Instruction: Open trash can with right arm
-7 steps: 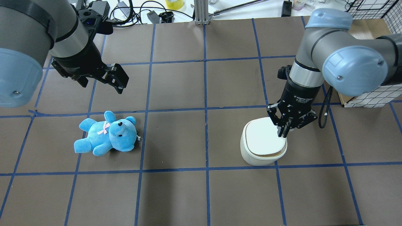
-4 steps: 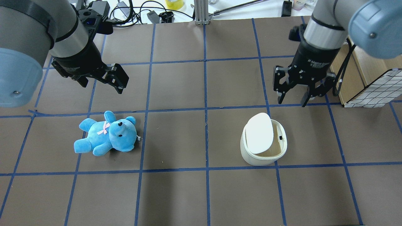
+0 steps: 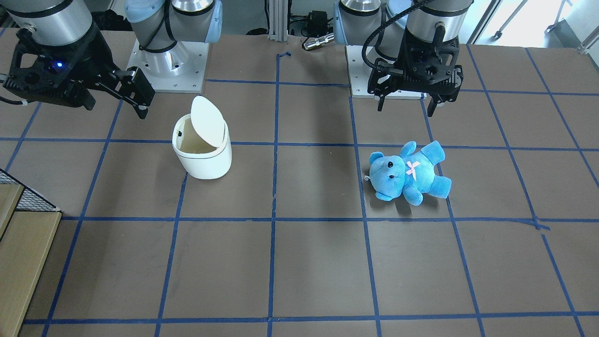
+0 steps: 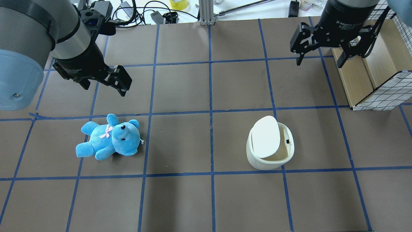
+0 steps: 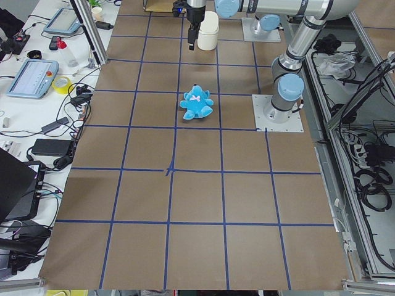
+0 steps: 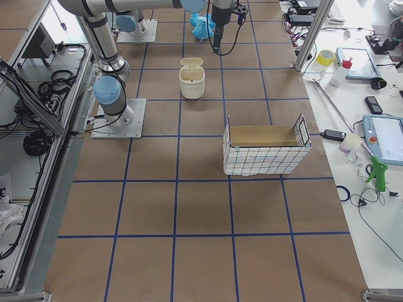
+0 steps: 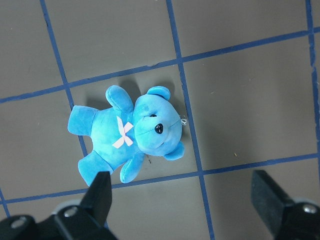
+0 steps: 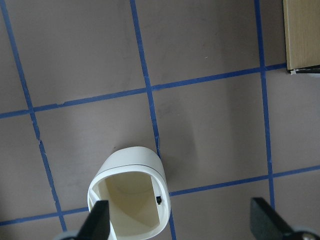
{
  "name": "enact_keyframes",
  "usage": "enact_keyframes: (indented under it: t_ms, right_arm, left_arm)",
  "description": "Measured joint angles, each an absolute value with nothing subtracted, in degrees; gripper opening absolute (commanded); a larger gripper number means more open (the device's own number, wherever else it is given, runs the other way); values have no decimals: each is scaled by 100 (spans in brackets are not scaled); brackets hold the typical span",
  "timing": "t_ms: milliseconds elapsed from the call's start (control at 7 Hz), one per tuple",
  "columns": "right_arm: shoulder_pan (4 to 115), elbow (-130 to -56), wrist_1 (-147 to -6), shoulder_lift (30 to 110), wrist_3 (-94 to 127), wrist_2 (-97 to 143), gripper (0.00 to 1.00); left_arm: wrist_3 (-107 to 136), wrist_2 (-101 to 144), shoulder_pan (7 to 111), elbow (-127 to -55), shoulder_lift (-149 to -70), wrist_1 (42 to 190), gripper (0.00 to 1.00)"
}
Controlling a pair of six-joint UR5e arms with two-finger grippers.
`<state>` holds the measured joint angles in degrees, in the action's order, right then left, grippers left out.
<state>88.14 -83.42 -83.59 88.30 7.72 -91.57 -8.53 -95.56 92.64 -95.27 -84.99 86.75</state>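
The white trash can (image 4: 268,158) stands at the right of the table with its flat lid (image 4: 265,135) tilted up, and its beige inside shows. It also shows in the front view (image 3: 206,159) and in the right wrist view (image 8: 135,175). My right gripper (image 4: 318,61) is open and empty, high above the table, beyond the can and apart from it. It shows in the front view (image 3: 75,96) with a blue light. Its fingertips (image 8: 97,220) are spread wide. My left gripper (image 4: 124,87) is open and empty above the blue teddy bear (image 4: 109,138).
A wire basket with a wooden bottom (image 4: 370,71) stands at the right edge, close to my right gripper. The teddy bear (image 3: 407,173) lies on its back at the left of the table. Cables and tools (image 4: 154,13) lie beyond the far table edge.
My right gripper rose off the lid, opened, and moved away toward the far right. The lid swung up from flat to tilted open. The left arm and the teddy bear have not moved.
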Motion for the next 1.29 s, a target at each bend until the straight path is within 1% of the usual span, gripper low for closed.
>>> enact_keyframes:
  t_ms: [429, 1286]
  right_arm:
    - [8850, -8390, -8561, 8823, 1194, -9089, 100]
    - [8859, -8420, -8576, 8809, 1169, -9107, 100]
  left_arm:
    - [-853, -9554, 9264, -9527, -8499, 8675, 100]
    - [-852, -9554, 9264, -9527, -8499, 8675, 100]
